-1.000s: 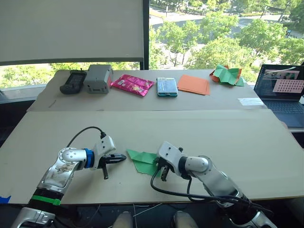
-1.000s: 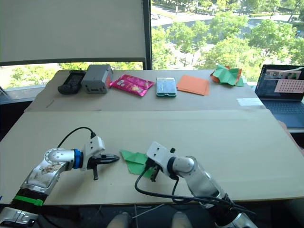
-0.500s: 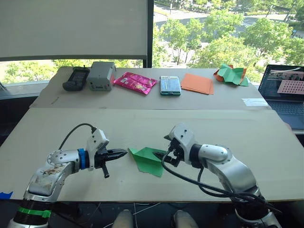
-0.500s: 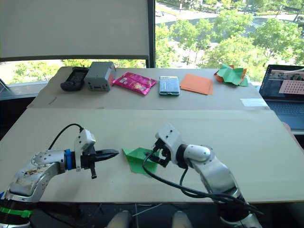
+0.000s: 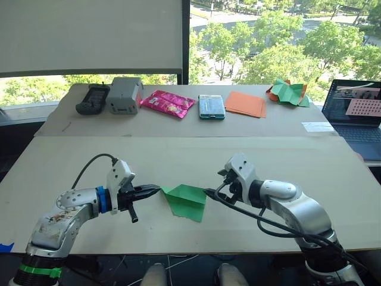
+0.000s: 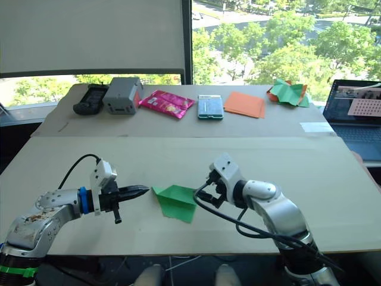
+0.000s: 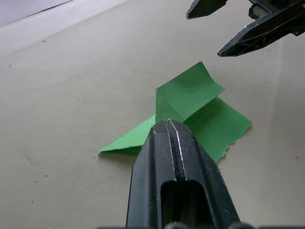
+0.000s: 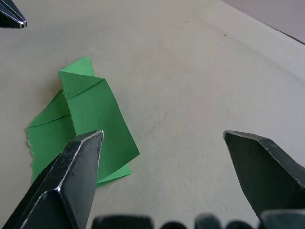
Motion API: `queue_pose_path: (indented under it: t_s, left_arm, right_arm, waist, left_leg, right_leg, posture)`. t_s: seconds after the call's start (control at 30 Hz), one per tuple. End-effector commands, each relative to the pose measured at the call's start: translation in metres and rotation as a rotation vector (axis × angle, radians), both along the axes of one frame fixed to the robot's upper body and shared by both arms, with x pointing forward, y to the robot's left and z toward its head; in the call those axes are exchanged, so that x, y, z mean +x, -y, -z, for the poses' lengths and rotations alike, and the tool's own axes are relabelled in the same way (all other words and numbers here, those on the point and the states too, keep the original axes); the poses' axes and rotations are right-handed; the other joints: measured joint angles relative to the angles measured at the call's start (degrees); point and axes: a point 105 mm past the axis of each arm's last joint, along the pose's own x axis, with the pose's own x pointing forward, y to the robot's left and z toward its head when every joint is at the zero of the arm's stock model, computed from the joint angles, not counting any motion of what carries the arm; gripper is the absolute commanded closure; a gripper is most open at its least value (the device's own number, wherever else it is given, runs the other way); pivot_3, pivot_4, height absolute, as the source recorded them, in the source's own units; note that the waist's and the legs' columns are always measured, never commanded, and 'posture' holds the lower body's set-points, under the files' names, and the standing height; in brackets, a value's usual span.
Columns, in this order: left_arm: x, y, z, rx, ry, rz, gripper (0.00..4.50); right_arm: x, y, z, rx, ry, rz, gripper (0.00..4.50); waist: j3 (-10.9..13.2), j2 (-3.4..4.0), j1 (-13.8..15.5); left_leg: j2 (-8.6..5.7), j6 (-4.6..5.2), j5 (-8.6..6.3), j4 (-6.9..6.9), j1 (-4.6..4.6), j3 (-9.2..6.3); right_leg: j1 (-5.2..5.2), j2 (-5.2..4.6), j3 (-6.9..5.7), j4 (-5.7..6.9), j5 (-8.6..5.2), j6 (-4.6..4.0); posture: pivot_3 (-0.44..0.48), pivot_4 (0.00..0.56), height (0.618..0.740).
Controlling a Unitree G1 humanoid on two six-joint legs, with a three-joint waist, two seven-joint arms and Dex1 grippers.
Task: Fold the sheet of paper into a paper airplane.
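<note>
Tan table [image 5: 297,161]: your left gripper [image 5: 156,189], fingers closed, sits at the sheet of paper [image 5: 187,200]'s nine o'clock tip; right gripper [image 8: 162,157] gapes, released, at three.

Office-like test room: cardboard-covered table [image 5: 250,149], open laptop [image 5: 354,113], big window [image 5: 280,36] over treetops.

You have one folded green sheet of paper [image 5: 186,199], two grippers, left gripper [image 5: 152,190] and right gripper [image 5: 213,192], one orange sheets stack [image 5: 244,104], one crumpled paper heap [image 5: 288,93], one laptop [image 5: 353,117]
</note>
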Motion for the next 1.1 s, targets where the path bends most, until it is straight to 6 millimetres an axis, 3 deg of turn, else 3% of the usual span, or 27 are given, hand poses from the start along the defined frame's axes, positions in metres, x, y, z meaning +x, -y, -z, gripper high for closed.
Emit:
queue_pose_path:
  t_s: [0.03,0.3,0.4,0.7,0.77,1.1]
  left_arm:
    - [-0.004,0.005,-0.009,-0.012,0.034,-0.001,4.5]
    - [-0.009,0.011,-0.008,-0.013,0.029,-0.01,4.5]
    - [-0.009,0.009,-0.008,-0.011,0.03,-0.021,4.5]
    - [-0.01,0.008,-0.009,0.0,0.031,-0.029,4.5]
    - [-0.01,0.009,-0.011,0.0,0.035,-0.03,4.5]
    - [-0.003,0.008,-0.015,0.008,0.046,-0.039,4.5]
  right_arm:
    - [-0.002,-0.006,-0.01,0.101,-0.019,-0.06,0.04]
    - [-0.003,-0.012,0.007,0.19,-0.18,-0.115,0.04]
    - [-0.004,-0.017,0.007,0.224,-0.2,-0.133,0.88]
    - [-0.006,-0.022,0.005,0.24,-0.206,-0.158,4.0]
    - [-0.006,-0.022,0.005,0.238,-0.205,-0.16,4.45]
    - [-0.004,-0.026,0.002,0.21,-0.132,-0.163,4.45]
  waist:
    - [0.0,0.0,0.0]
    - [0.0,0.0,0.1]
    - [0.0,0.01,0.0]
    - [0.0,0.02,0.1]
    - [0.0,0.02,0.1]
    - [0.0,0.02,0.1]
  left_leg:
    - [0.0,0.0,0.0,0.0,0.0,0.0]
    - [0.0,0.0,0.0,0.06,-0.02,0.0]
    - [0.0,0.0,0.0,0.06,-0.01,-0.01]
    - [0.0,0.03,0.02,0.05,0.0,-0.02]
    - [0.0,0.02,0.02,0.06,0.0,-0.02]
    - [-0.01,0.03,0.02,0.06,-0.01,-0.02]
  right_leg:
    - [0.0,0.01,0.0,0.01,0.0,0.0]
    - [0.03,0.02,0.01,0.0,0.0,0.0]
    - [0.02,0.02,0.01,0.03,0.0,0.0]
    - [0.05,0.06,0.02,0.06,0.01,0.0]
    - [0.07,0.06,0.02,0.07,0.01,0.0]
    - [0.07,0.06,0.02,0.07,0.01,0.0]
  posture:
    - [0.0,0.15,0.706]
    - [0.0,0.15,0.706]
    - [0.0,0.15,0.706]
    - [0.0,0.15,0.706]
    - [0.0,0.15,0.706]
    - [0.0,0.15,0.706]
